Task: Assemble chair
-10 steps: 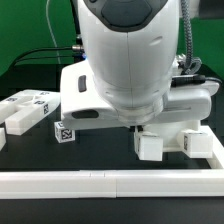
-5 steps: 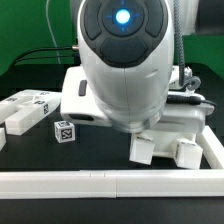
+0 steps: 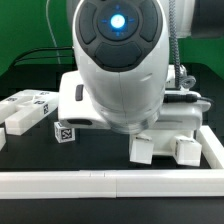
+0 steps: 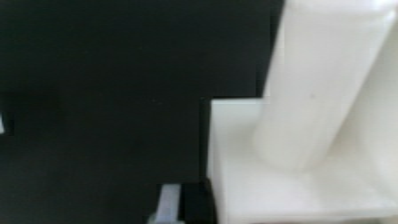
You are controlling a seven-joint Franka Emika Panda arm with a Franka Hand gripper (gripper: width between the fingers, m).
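Note:
The partly built white chair (image 3: 70,98) sits behind my arm in the exterior view. Two of its blocky legs (image 3: 150,150) (image 3: 188,152) show below the arm, near the front rail. The arm's big white body hides my gripper there. In the wrist view a white chair panel (image 4: 285,170) and a round white rod (image 4: 329,80) fill one side, very close and blurred. One dark fingertip (image 4: 173,205) lies right against the panel's edge. The other finger is closed up beside it. The gripper seems shut on nothing, pressed against the chair.
Loose white tagged chair panels (image 3: 25,108) lie at the exterior view's left, with a small tagged block (image 3: 64,131) beside them. The long white border rail (image 3: 110,185) runs along the front and turns up the right side (image 3: 215,150). Cables hang at the back.
My wrist has moved, so its blue light is now in view. The chair legs under the arm have shifted and turned with it, slightly lower and closer to the front rail.

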